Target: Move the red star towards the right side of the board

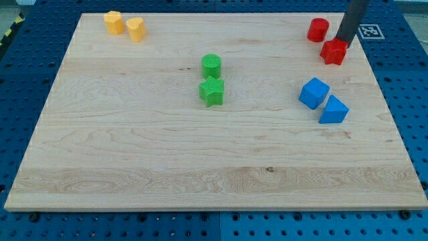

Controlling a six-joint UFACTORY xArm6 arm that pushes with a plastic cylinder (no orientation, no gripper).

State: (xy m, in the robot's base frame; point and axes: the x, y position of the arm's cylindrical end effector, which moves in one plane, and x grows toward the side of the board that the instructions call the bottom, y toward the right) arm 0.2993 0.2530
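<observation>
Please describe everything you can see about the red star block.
The red star is a small, matte red block with blunt points, looking like ribbed plastic. It lies flat on the wooden board near the view's top right corner, just below and right of the red cylinder, apart from it. My tip touches its upper right edge.

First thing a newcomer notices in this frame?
The dark rod coming down at the view's top right, my tip right at the red star-shaped block, with a red cylinder block just to its left. Next, the colour pairs on the pale wooden board: two green blocks at centre, two blue blocks right, two yellow-orange blocks top left.
</observation>
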